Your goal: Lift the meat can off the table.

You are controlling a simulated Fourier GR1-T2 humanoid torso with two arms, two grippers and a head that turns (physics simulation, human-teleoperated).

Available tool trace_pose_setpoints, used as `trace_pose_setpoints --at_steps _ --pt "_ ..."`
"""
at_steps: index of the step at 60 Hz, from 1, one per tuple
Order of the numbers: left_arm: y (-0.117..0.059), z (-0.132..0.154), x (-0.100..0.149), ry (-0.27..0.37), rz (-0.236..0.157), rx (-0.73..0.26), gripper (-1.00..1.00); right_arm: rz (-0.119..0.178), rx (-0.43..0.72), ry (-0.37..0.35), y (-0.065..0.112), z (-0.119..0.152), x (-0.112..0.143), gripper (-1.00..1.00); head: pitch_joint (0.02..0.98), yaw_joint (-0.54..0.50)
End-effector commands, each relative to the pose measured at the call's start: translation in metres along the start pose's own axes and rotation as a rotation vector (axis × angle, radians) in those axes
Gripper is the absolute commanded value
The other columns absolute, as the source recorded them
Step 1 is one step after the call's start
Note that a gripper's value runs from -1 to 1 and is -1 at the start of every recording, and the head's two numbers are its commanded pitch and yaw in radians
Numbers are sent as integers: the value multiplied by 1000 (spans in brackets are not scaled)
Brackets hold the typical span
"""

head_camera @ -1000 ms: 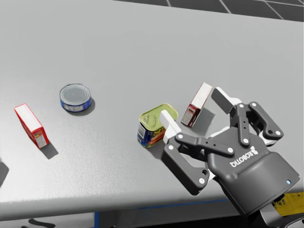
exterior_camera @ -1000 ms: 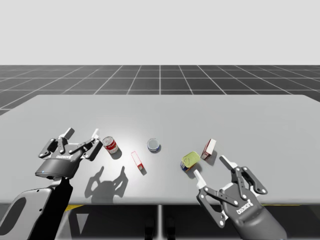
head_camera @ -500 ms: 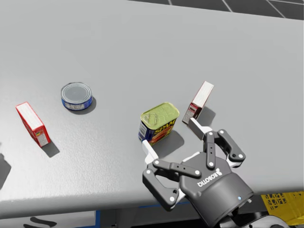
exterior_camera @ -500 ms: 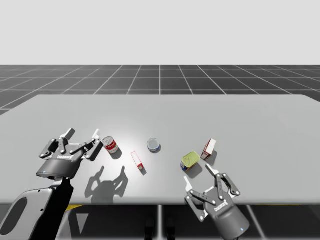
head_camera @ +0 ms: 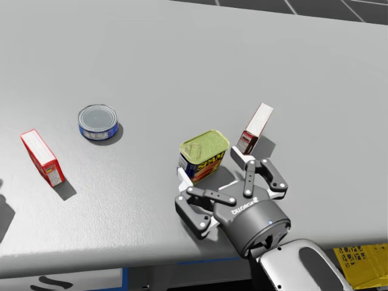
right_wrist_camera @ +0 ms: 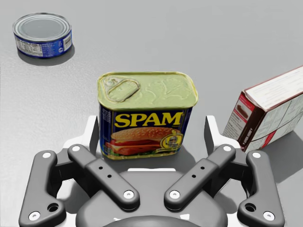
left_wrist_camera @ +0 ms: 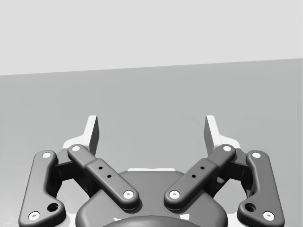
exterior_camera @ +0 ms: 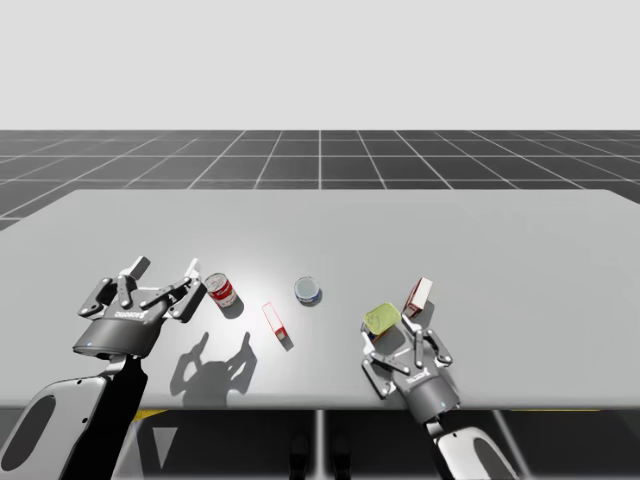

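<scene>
Meat can [right_wrist_camera: 147,113]: rigid, smooth, likely hefty; hold by flat sides. Right gripper [right_wrist_camera: 151,125] fingers released, straddling it. Left gripper [left_wrist_camera: 151,127] fingers released.

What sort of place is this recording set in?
Likely a simulated tabletop test scene: a plain grey table on a black grid floor, with a few groceries such as the meat can.

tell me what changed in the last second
My right tool dropped low and pushed forward to the meat can, which now stands between its open fingers, not yet gripped. My left tool, open, stayed where it was. So did the meat can, the red can, the blue can, the red box and the far box.
</scene>
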Motion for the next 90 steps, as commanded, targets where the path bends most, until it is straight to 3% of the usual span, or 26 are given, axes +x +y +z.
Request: trace_pose_setpoints --at_steps 1,28,32,34,36,37,39,55,63,76,81,90 --pt "0 0 0 -1 -1 1 -1000 -9 -6 27 -5 -14 -8 -1000 886 -220" --pt "0 0 0 -3 -6 0 -1000 -1 1 80 -7 -33 -11 -1000 871 -221" --pt "-1 0 -1 -3 -7 -1 -1000 28 14 91 -7 -32 -12 -1000 864 -222" --pt "-1 0 -1 -2 -7 -1 -1000 40 -2 77 -5 -31 -14 -117 853 -224" --pt "-1 0 -1 -2 -7 -2 -1000 39 3 79 -5 -31 -15 396 845 -224" --pt "-1 0 -1 -2 -8 -2 -1000 37 5 82 -5 -30 -15 898 835 -224" --pt "-1 0 -1 -2 -8 -2 -1000 32 8 84 -5 -30 -15 1000 812 -224" --pt "-2 0 -2 0 -11 -4 -1000 13 18 88 -6 -29 -17 1000 576 -244" --pt "-3 0 -2 1 -13 -4 -1000 13 17 88 -6 -28 -17 1000 504 -247" --pt "-3 0 -2 1 -12 -3 -1000 20 13 66 -5 -26 -14 1000 456 -246" --pt "-3 1 -2 0 -12 -2 -1000 1 18 48 -2 -23 -9 1000 453 -247" --pt "-3 1 -2 0 -10 0 -1000 9 -9 1 5 -15 18 1000 452 -247"
